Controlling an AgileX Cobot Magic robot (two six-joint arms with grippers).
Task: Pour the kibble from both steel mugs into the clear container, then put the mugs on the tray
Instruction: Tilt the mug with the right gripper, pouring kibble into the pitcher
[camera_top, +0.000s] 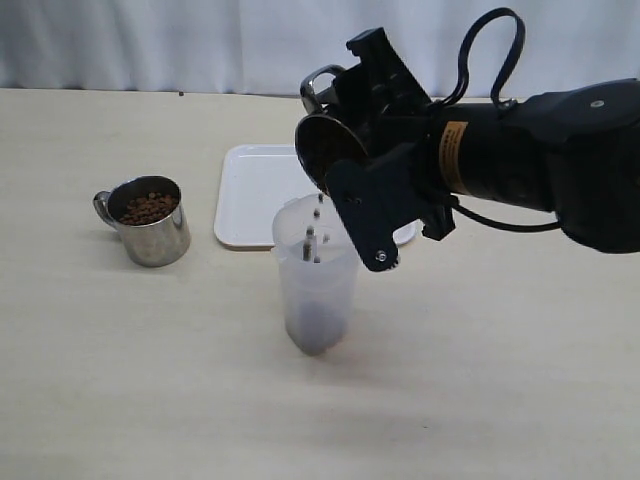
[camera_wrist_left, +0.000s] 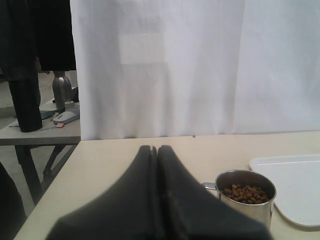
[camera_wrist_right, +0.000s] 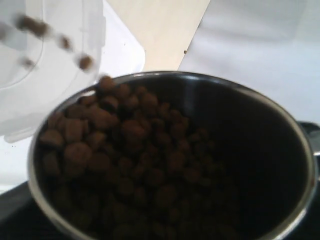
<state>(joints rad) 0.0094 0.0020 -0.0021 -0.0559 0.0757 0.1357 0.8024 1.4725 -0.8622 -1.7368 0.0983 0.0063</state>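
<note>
**Beige surface: steel mug tipped over container**

Beige surface (camera_top: 120, 380), backed by a white curtain (camera_top: 150, 40), carries the tall frosted clear plastic container (camera_top: 316, 290), which stands just in front of the flat white rectangular tray (camera_top: 250, 195). The right tool (camera_top: 362, 140), jaws wide, clamps a shiny steel mug (camera_top: 322, 148) tilted above the container. Small brown kibble pellets (camera_top: 318, 205) fall from its rim. A second kibble-filled steel mug (camera_top: 152, 222) stands upright left of the tray. The left tool (camera_wrist_left: 156, 200) is closed, holding nothing.

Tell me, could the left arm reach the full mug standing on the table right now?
Probably yes. The standing mug sits just ahead of the left gripper with bare table between, though its jaws are shut and must open first.
</note>
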